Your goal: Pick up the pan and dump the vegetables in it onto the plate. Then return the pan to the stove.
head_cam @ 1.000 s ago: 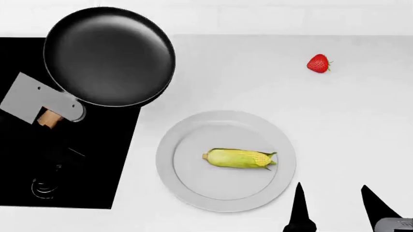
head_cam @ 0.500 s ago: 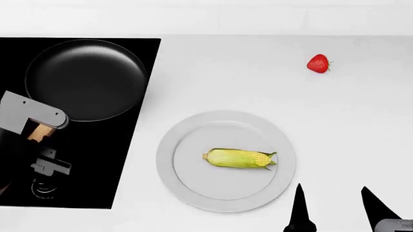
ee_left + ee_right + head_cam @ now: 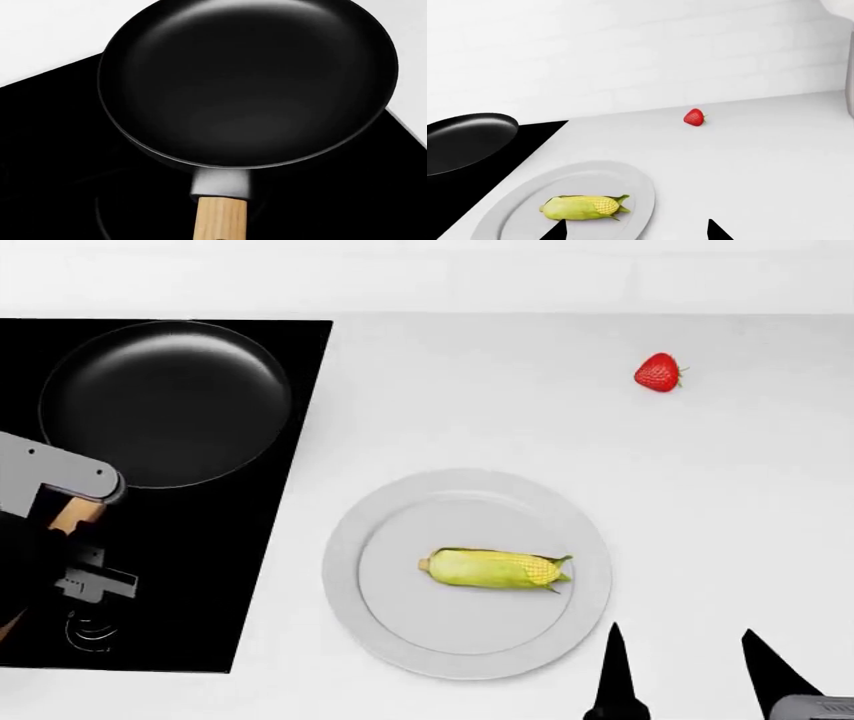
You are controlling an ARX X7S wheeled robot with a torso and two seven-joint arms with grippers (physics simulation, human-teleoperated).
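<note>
The pan (image 3: 163,403) has settled onto the stove (image 3: 200,580); left tool (image 3: 54,530) grip unclear (right tool (image 3: 681,670) spread); strawberry (image 3: 657,372) apart.

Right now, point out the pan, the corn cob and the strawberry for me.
pan (image 3: 167,400), head view, middle of its black cooking surface.
corn cob (image 3: 494,568), head view, middle of the yellow kernels.
strawberry (image 3: 694,117), right wrist view, centre of the red fruit.

Bright even render, sharp; soft sheen inside pan (image 3: 164,400).
</note>
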